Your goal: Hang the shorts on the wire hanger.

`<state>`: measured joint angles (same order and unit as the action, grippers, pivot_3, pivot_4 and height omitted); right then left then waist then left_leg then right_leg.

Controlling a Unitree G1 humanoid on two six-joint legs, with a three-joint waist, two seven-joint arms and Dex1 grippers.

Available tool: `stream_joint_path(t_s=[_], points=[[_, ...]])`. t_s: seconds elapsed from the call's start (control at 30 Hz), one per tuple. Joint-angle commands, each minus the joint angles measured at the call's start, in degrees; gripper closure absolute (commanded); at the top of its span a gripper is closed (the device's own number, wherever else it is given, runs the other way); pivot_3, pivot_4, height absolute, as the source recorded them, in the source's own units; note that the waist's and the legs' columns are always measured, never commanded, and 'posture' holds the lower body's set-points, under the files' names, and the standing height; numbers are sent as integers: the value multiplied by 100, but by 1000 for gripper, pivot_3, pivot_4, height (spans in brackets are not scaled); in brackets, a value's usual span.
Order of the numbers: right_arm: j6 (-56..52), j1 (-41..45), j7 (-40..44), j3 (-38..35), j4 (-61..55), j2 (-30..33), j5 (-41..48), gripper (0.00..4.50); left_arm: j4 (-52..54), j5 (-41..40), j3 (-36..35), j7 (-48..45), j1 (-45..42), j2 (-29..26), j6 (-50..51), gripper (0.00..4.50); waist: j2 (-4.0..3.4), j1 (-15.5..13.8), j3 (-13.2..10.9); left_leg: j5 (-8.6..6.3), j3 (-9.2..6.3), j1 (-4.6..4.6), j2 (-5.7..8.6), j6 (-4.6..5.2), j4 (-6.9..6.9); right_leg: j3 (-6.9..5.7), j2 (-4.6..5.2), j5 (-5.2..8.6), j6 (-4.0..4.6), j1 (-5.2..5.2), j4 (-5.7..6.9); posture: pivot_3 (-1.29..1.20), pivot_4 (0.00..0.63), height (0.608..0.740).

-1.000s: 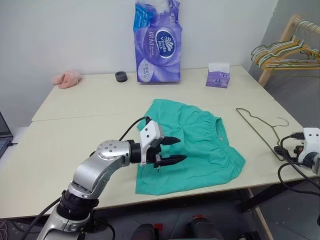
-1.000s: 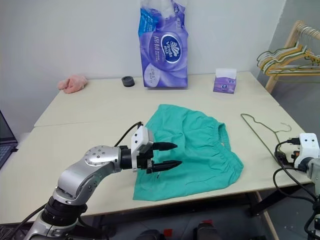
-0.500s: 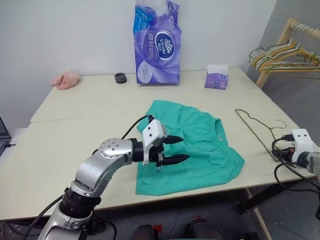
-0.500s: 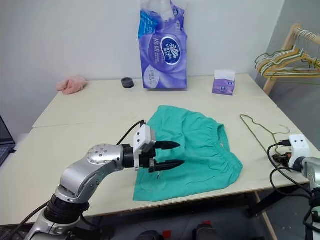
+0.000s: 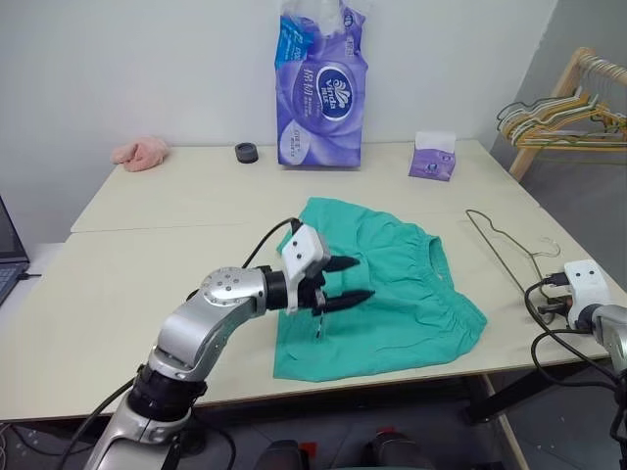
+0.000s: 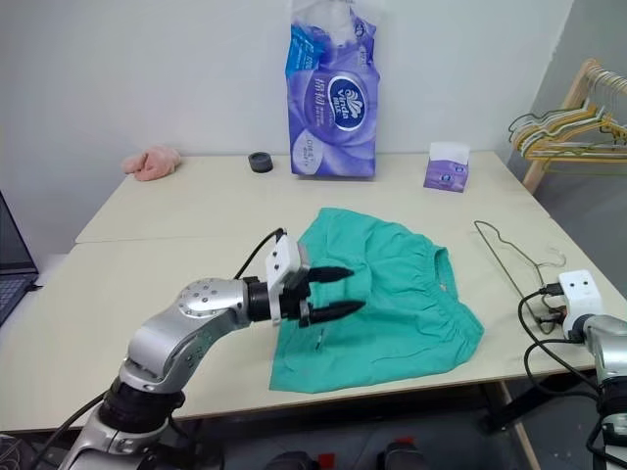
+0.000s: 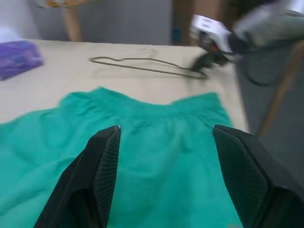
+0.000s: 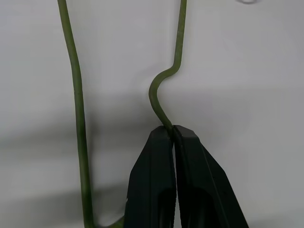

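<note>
Right wrist view: right gripper [image 8: 173, 129] is pinched on wire hanger [image 8: 164, 90] wire, flat on table [image 5: 147, 255]. Left gripper [image 5: 351, 278] held apart above shorts [image 5: 402, 294], spread beside hanger. Hanger gripped; shorts not yet hung.

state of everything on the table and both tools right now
shorts: spread flat on the table, unhung
wire hanger: lying flat, wire pinched by the right tool
left tool: open, above the shorts
right tool: shut on the hanger
tissue pack: upright
</note>
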<state>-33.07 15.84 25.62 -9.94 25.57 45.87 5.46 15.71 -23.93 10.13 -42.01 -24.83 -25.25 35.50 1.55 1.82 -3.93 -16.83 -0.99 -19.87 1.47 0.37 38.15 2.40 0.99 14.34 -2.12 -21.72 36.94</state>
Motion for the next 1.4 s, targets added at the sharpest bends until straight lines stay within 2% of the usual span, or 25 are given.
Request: stream_joint_path(t_s=[0.03, 0.07, 0.17, 0.33, 0.5, 0.7, 1.03, 1.17, 1.27, 1.4], points=[[135, -61, 4, -76, -837, 216, -131, 4500, -314, 95, -469, 316, -284, 38, -146, 189, -37, 30, -9, 0, 3, -2, 0, 0, -3, 3, -2, 0, 0, -6, 2, -77, 44, 740], [255, -124, 89, 47, -1259, 268, -216, 4500, -486, 152, -571, 377, -362, 22, -214, 28, -46, 57, -13, 0, 11, -3, -1, 0, -10, 11, -5, 1, 1, -14, 3, -79, 43, 740], [529, -230, 283, 506, -2472, 338, -513, 4500, -1078, 258, -920, 548, -689, -22, -427, 28, -68, 161, -15, 0, 19, -31, -7, -1, -17, 22, -11, 2, 2, -55, 14, -86, 40, 740], [1381, -142, 279, 1259, -3349, 338, -1287, 4500, -1463, -203, -1190, -195, -1015, -272, -333, 28, -62, 172, -19, -1, 11, -40, -17, -4, -17, 15, -22, 2, 2, -61, 10, -83, 38, 740], [2870, 76, 230, 1925, -3445, 452, -2208, 4500, -1803, -400, -1139, -1136, -1068, -878, -54, 28, -61, 147, -22, -2, 15, -51, -3, -4, -12, 13, -8, 2, 1, -66, 3, -77, 39, 740], [4246, 367, 2, 2104, -3253, 366, -2774, 4500, -2146, -181, -787, -1856, -866, -1383, 103, 28, -50, 120, -28, -2, 5, -56, -3, -4, -11, 5, -4, 2, 4, -69, 4, -69, 39, 740], [5307, 594, -175, 2043, -3118, 105, -3093, 4500, -2103, -89, -437, -2303, -453, -1445, 240, 28, -44, 132, -30, -2, 8, -56, -3, -4, -10, 8, -1, -12, 32, -70, 8, -77, 40, 740], [5473, 630, -151, 1999, -3071, 29, -3088, 4500, -1882, -344, -367, -2549, -361, -1408, 494, 28, -44, 137, -30, -2, 6, -56, -4, -4, -8, 6, -1, -13, 33, -70, 11, -82, 41, 740], [5496, 684, -93, 1973, -3036, -1, -3077, 4500, -1770, -380, -351, -2598, -351, -1411, 607, 610, -45, 142, -30, -2, 8, -56, -3, -3, -7, 7, -1, -13, 34, -70, 12, -82, 41, 740], [5483, 724, -55, 1945, -3051, -18, -3039, 4500, -1579, -444, -349, -2620, -402, -1426, 774, 1832, -44, 143, -30, -2, 7, -54, -4, -3, -6, 6, -2, -13, 34, -70, 15, -89, 43, 740]])
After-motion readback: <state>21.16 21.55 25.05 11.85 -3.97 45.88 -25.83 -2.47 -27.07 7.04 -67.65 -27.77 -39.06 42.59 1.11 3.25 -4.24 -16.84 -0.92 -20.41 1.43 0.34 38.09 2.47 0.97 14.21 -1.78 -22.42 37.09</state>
